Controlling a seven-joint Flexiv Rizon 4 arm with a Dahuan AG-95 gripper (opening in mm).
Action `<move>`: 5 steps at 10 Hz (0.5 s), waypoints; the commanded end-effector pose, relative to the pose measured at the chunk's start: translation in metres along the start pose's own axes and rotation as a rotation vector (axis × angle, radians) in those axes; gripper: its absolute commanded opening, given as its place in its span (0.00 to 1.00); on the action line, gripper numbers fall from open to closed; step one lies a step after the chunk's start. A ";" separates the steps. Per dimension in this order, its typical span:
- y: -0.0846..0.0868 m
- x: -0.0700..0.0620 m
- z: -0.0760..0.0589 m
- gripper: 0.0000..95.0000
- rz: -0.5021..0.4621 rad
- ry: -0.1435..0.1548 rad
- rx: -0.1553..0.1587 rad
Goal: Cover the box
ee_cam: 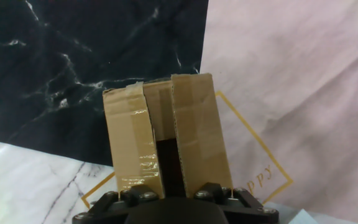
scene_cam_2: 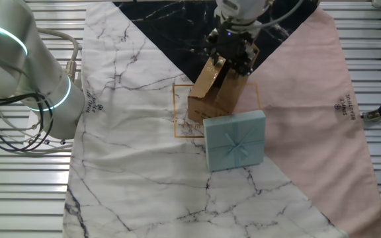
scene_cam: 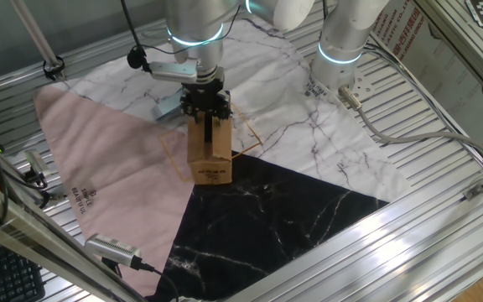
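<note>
The gripper (scene_cam: 207, 111) sits right on top of the cardboard box (scene_cam: 209, 153), which stands at the middle of the tabletop (scene_cam: 309, 126) where the pink, white and black marbled cloths meet, inside a thin gold diamond outline (ee_cam: 253, 149). In the hand view two flaps (ee_cam: 194, 124) lie side by side with a dark gap between them, so the top isn't sealed. Whether the jaws are spread or pinching cardboard, I cannot tell. The risk: an off-centre push tips this light box toward the pale blue gift box (scene_cam_2: 235, 140) just beside it, or the flaps spring up.
</note>
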State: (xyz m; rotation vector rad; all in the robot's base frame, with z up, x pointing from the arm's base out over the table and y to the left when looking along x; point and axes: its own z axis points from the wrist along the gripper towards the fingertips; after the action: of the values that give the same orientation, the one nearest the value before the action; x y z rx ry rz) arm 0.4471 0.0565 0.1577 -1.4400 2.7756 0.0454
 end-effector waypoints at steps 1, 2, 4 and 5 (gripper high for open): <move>0.001 0.000 0.003 0.60 0.001 -0.001 0.003; 0.001 -0.001 0.004 0.60 0.000 -0.002 0.005; 0.001 -0.001 0.004 0.60 0.003 -0.002 0.007; 0.002 -0.001 0.005 0.60 0.003 -0.002 0.008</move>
State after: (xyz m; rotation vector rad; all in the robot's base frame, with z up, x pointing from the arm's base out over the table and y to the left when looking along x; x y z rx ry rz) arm 0.4456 0.0585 0.1522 -1.4301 2.7753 0.0363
